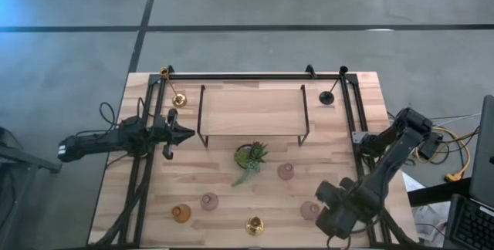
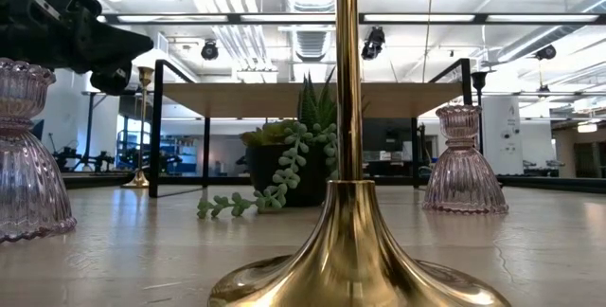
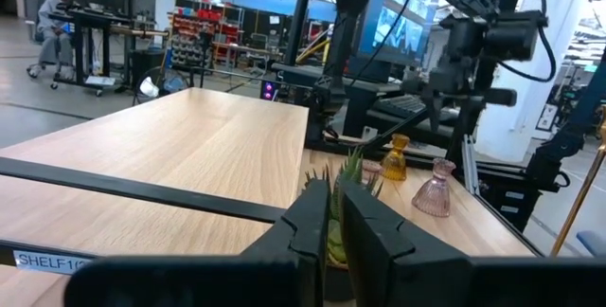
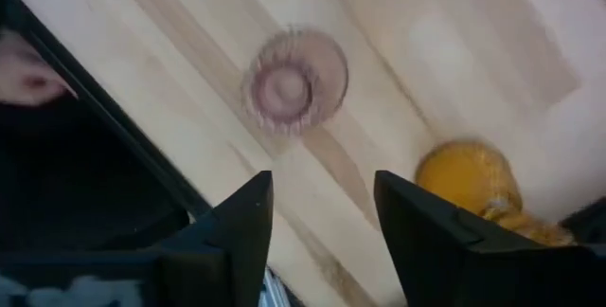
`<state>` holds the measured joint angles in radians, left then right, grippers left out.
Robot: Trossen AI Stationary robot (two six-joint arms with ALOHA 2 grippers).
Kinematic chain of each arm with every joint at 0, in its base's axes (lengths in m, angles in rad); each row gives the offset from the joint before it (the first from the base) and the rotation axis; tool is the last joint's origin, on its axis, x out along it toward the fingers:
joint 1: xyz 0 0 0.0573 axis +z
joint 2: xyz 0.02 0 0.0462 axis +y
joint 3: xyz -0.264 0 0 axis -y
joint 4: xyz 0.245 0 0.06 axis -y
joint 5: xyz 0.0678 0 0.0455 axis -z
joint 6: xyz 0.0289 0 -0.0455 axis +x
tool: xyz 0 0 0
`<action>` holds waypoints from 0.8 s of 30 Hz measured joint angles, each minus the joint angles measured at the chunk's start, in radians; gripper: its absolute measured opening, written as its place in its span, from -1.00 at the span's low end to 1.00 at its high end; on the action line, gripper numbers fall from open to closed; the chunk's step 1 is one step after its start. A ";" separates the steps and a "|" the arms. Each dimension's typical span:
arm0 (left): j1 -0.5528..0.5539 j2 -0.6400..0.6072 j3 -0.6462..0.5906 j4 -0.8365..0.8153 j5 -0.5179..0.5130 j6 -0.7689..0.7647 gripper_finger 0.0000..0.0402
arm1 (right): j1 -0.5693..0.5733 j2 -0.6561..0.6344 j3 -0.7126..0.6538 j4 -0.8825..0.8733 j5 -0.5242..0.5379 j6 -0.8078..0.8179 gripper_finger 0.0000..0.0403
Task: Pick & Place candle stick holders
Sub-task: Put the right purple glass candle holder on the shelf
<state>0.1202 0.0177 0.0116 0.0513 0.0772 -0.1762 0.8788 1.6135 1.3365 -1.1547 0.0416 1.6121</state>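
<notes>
One amber holder (image 4: 471, 182), high and both wrist views.

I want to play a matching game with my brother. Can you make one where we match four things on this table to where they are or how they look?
Things:
1. black candle stick holder
2. green potted plant
3. left gripper
4. right gripper

Places or states:
A. open, over the table's front right part, near a pale pink glass holder
B. shut, by the left end of the shelf
C. at the back right, beside the shelf
D. in the middle of the table, just in front of the shelf

Pairs: 1-C, 2-D, 3-B, 4-A
</notes>
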 joint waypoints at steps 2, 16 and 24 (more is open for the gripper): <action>0.000 0.000 0.000 0.000 0.000 0.000 -0.83 | 0.006 0.024 0.000 0.014 -0.015 -0.003 -0.06; 0.000 0.000 0.000 -0.002 0.000 0.000 -0.83 | 0.033 0.174 0.000 0.103 -0.014 -0.040 -0.04; 0.000 0.000 0.000 -0.004 0.000 0.000 -0.83 | 0.092 0.184 -0.031 0.115 0.199 0.054 0.16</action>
<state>0.1204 0.0177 0.0116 0.0475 0.0772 -0.1762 0.9707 1.7977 1.3052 -1.0399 0.2409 1.6658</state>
